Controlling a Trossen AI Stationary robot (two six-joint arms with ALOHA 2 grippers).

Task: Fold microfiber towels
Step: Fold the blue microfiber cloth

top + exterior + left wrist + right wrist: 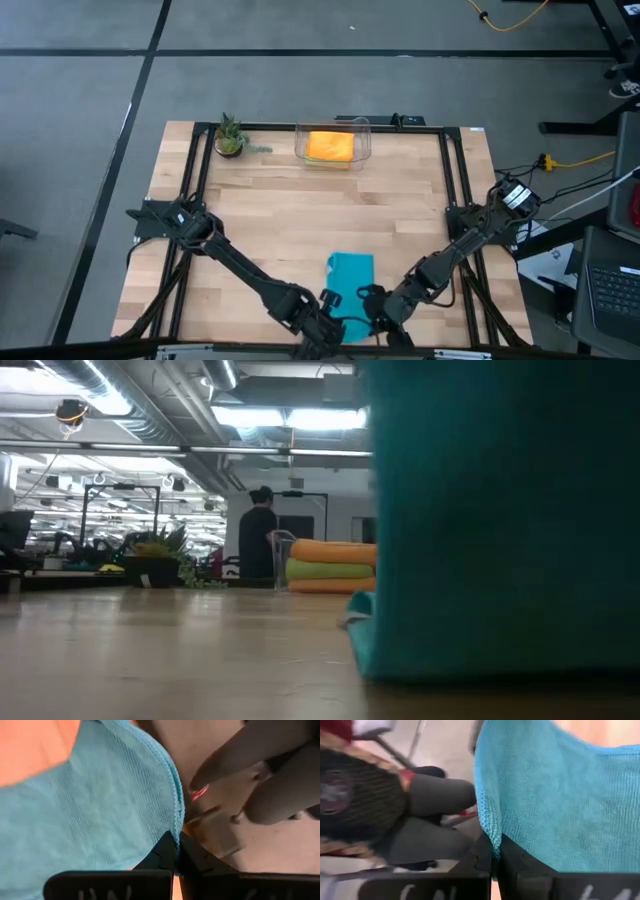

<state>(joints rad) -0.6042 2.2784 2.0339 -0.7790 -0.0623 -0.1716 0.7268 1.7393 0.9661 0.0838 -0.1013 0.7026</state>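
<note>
The teal towel (350, 274) lies near the table's near edge, its far part on the wood. In the low view it fills the right side like a curtain (500, 510). My left gripper (326, 304) and my right gripper (372, 298) stand close together at the towel's near end, each shut on it. Two orange towels and a lime green one lie stacked in the clear bin (330, 565) at the far edge. From above the top orange one (328, 146) and a strip of the lime green one show. My left gripper pinches the teal towel's hemmed edge (176, 832) between its two fingertips (165, 851), at the towel's near left part. The cloth spreads away from the fingers. One layer or several, I cannot tell. My right gripper pinches the teal towel's hemmed edge (491, 839) between its two fingertips (507, 851), at the towel's near right part. The cloth rises away from the fingers. One layer or several, I cannot tell.
The clear plastic bin (360, 128) stands at the table's far edge, with a small potted plant (230, 138) to its left. Bare wood (320, 215) lies between the bin and the teal towel. A person (258, 535) stands in the room beyond the table.
</note>
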